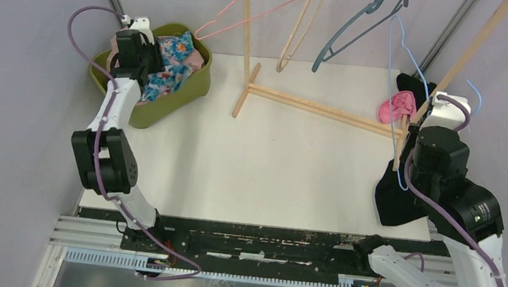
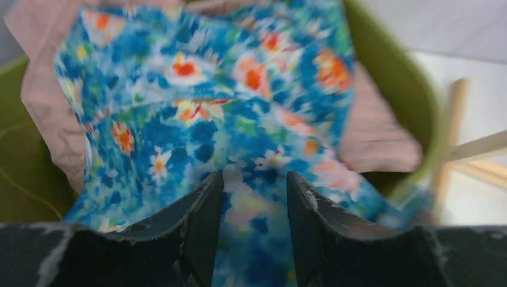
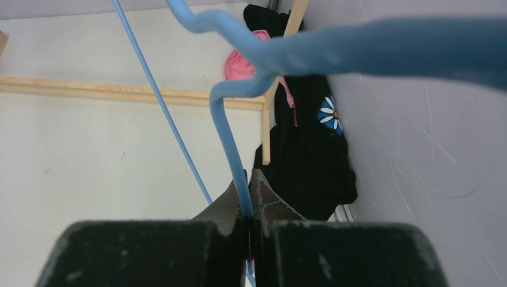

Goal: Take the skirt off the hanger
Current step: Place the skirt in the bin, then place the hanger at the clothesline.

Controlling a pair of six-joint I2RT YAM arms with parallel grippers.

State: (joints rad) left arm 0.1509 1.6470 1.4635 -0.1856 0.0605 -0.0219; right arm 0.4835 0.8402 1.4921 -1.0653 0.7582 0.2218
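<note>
The skirt (image 1: 174, 64), blue with red and white flowers, lies crumpled in the green basket (image 1: 184, 100) at the far left. In the left wrist view it (image 2: 239, 119) fills the frame over pink cloth. My left gripper (image 1: 147, 60) (image 2: 255, 179) is open just above it, with nothing between the jaws. My right gripper (image 1: 410, 160) (image 3: 249, 179) is shut on the wire of a light blue hanger (image 1: 395, 58) (image 3: 382, 45) at the right side. No cloth shows on that hanger.
A wooden rack (image 1: 312, 103) stands across the back, with a teal hanger (image 1: 356, 29) and a pink hanger (image 1: 250, 15) on it. A black garment with a daisy (image 3: 311, 149) and a pink cloth (image 1: 396, 107) lie by the right wall.
</note>
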